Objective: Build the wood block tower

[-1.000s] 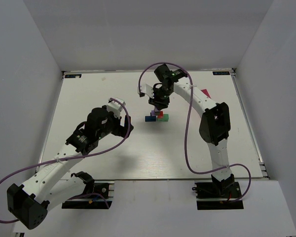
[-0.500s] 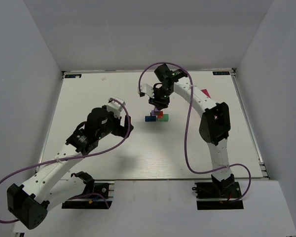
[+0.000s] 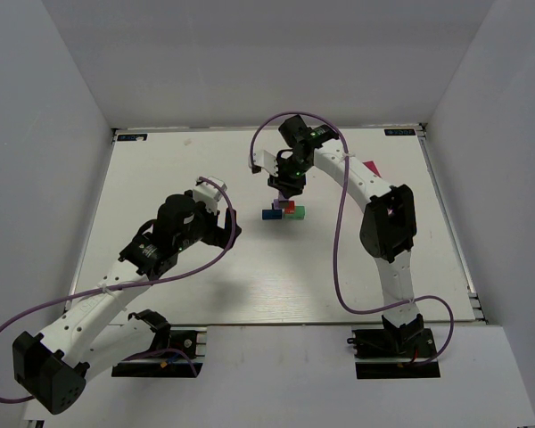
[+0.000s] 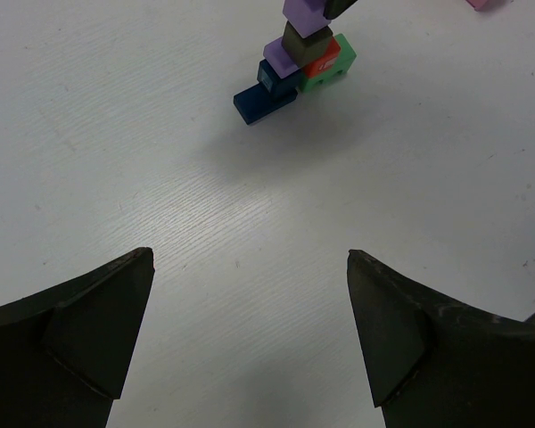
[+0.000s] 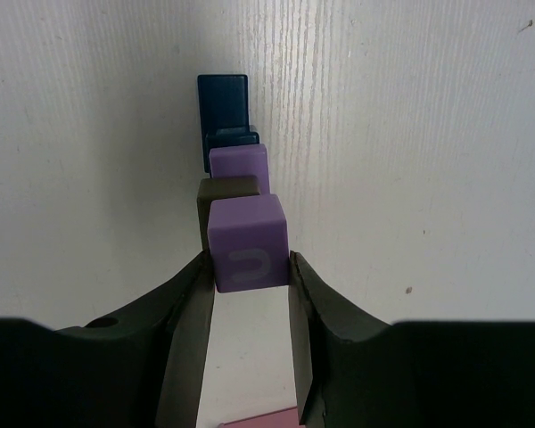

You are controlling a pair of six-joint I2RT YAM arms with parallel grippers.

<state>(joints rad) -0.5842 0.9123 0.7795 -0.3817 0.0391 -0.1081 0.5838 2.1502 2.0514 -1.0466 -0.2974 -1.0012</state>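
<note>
The wood block tower (image 3: 283, 211) stands mid-table. In the left wrist view it shows a dark blue block (image 4: 266, 94), a green block (image 4: 332, 69), a red block (image 4: 321, 61), a lilac block (image 4: 283, 53) and a dark block (image 4: 305, 37). My right gripper (image 5: 247, 267) is shut on a purple block (image 5: 247, 243) marked with a pale U. It holds the block over the top of the tower, right above the dark block (image 5: 227, 189). I cannot tell if they touch. My left gripper (image 4: 250, 257) is open and empty, to the near left of the tower.
A pink tray edge (image 5: 259, 419) shows at the bottom of the right wrist view, and a pink piece (image 3: 372, 168) lies right of the right arm. White walls enclose the table (image 3: 160, 178) on three sides.
My right gripper with the purple block has stayed still over the tower. The left arm has not moved.
</note>
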